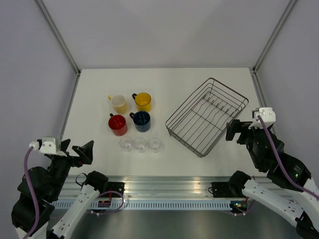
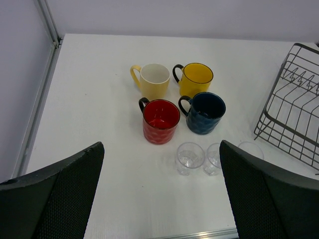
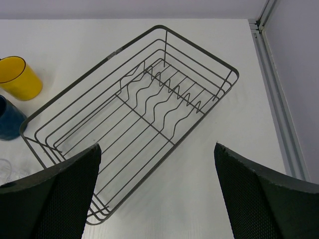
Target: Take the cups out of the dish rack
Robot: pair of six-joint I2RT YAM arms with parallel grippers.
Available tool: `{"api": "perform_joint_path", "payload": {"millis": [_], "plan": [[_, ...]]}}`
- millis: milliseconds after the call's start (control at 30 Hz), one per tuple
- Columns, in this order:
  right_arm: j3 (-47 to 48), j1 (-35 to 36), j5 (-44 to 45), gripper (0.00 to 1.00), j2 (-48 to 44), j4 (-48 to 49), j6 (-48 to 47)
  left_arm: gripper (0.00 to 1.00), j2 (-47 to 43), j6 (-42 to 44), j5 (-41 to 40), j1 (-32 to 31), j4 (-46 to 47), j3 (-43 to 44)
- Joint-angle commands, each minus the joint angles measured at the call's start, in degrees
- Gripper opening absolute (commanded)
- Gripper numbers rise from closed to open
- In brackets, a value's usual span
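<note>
White desk [image 1: 99, 89] fills the frame, w/ the dish rack [image 1: 207, 117] the biggest thing on it: dark wire basket on the R half, set at an angle, one corner twd the far R corner and its long side running down twd the near edge, wire prongs in a row along its floor. Every cup stands on the desk outside it. Left gripper [image 1: 79, 145] hangs over the near L corner, fingers spread wide apart, nothing btwn them; its wrist view looks past them at the mugs. Right gripper [image 1: 238, 130] hangs by the R edge, just beside the rack's near-R side and above it, fingers likewise wide apart, nothing held. Mugs sit upright in a 2x2 block approx. mid-desk, L of the rack and well clear of it: pale yellow mug [image 1: 118, 103] far L, bright yellow mug [image 1: 143, 101] far R, red mug [image 1: 118, 124] near L, dark blue mug [image 1: 141, 121] near R, handles all twd the L edge. Smallest: 3 clear tumblers in a row just on the near-edge side of the mugs, left tumbler [image 1: 126, 144], middle tumbler [image 1: 140, 144], right tumbler [image 1: 155, 145], close together, upright.
</note>
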Motion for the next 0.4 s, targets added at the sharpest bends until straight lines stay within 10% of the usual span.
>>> {"api": "perform_joint_path", "payload": {"millis": [0,367], "plan": [[-0.56,-0.03,-0.58,0.98,1.69,2.69,-1.16,0.99,-0.46,2.54,0.86,0.31,0.51,-0.03],[-0.65,-0.12,-0.84,0.98,2.83,3.75,-1.16,1.0,-0.46,2.71,1.47,0.23,0.87,-0.2]]}}
